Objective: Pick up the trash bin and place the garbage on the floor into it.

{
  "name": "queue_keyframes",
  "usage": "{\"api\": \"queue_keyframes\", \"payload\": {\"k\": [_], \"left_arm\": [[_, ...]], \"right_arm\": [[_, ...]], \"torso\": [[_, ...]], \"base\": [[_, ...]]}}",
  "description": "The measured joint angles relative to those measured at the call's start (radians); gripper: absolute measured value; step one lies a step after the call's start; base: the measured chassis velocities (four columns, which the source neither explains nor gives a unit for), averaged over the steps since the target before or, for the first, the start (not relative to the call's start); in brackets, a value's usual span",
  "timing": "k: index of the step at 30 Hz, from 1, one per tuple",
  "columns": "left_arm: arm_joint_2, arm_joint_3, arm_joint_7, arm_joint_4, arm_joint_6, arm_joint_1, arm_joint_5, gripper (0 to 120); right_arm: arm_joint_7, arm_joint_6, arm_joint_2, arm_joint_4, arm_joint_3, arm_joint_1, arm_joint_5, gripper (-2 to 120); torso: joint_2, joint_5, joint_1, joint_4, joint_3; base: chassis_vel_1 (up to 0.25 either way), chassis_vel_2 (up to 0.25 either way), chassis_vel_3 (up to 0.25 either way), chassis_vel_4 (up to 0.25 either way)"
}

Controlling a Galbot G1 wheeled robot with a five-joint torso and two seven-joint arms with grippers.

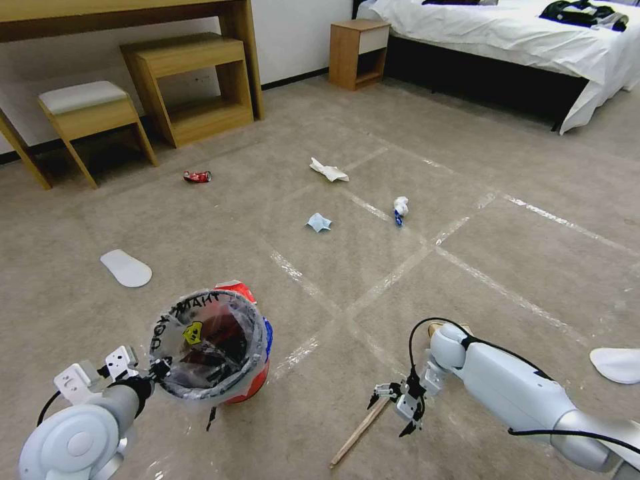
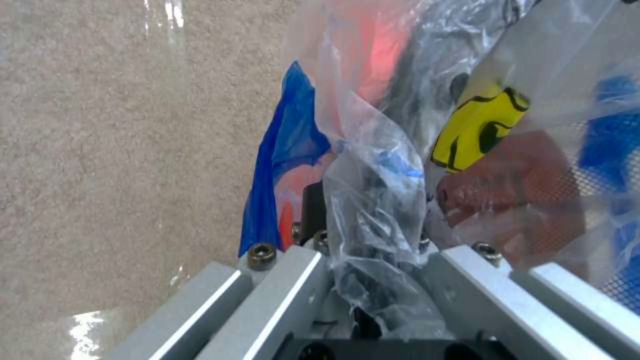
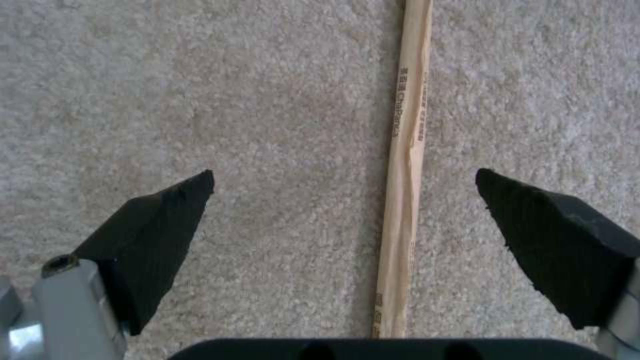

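While the robot looks down over the beige carpeted floor (image 1: 520, 220), the scene runs from left to right as follows:

- The left gripper (image 1: 159, 369) sits low at the near left, its fingers closed on the rim and plastic liner of the trash bin (image 1: 212, 347); the left wrist view shows the bunched clear bag (image 2: 373, 210) pinched between the metal fingers.
- The trash bin, red with a blue patch on its side, is tilted, its open mouth facing the camera, and its liner shows black lettering and a yellow smiley.
- A white flat slipper (image 1: 126, 268) lies on the carpet beyond the bin to the left.
- A crushed red can (image 1: 197, 176) lies far off, near a wooden bench (image 1: 193, 87).
- A pale blue mask (image 1: 319, 223) lies mid-floor, with white crumpled paper (image 1: 329, 171) beyond it.
- A white-blue wad (image 1: 400, 208) rests on a shiny tape line (image 1: 373, 208).
- A thin wooden stick (image 1: 360, 430) lies flat on the carpet at the near centre.
- The right gripper (image 1: 391, 408) hangs just over the stick's upper end, fingers spread apart; in the right wrist view the stick (image 3: 404, 190) lies between the two black pads (image 3: 157, 230), nearer one of them, touching neither.
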Motion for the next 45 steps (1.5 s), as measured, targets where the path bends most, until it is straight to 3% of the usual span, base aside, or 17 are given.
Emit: {"api": "queue_keyframes", "payload": {"k": [22, 27, 45], "left_arm": [[-0.020, 0.008, 0.021, 0.011, 0.000, -0.003, 0.031, 0], [-0.019, 0.012, 0.022, 0.010, 0.000, -0.007, 0.031, 0], [-0.024, 0.021, 0.044, 0.003, 0.000, 0.001, 0.054, 0]], "right_arm": [[-0.004, 0.000, 0.047, -0.051, -0.015, 0.025, -0.003, 100], [-0.004, 0.000, 0.047, -0.060, -0.016, 0.025, -0.002, 86], [-0.003, 0.000, 0.039, -0.055, -0.009, 0.018, 0.003, 64]], "torso": [[0.000, 0.0000, 0.000, 0.0000, 0.000], [0.000, 0.0000, 0.000, 0.0000, 0.000], [0.000, 0.0000, 0.000, 0.0000, 0.000]], "base": [[0.000, 0.000, 0.000, 0.000], [0.000, 0.000, 0.000, 0.000], [0.000, 0.000, 0.000, 0.000]]}}
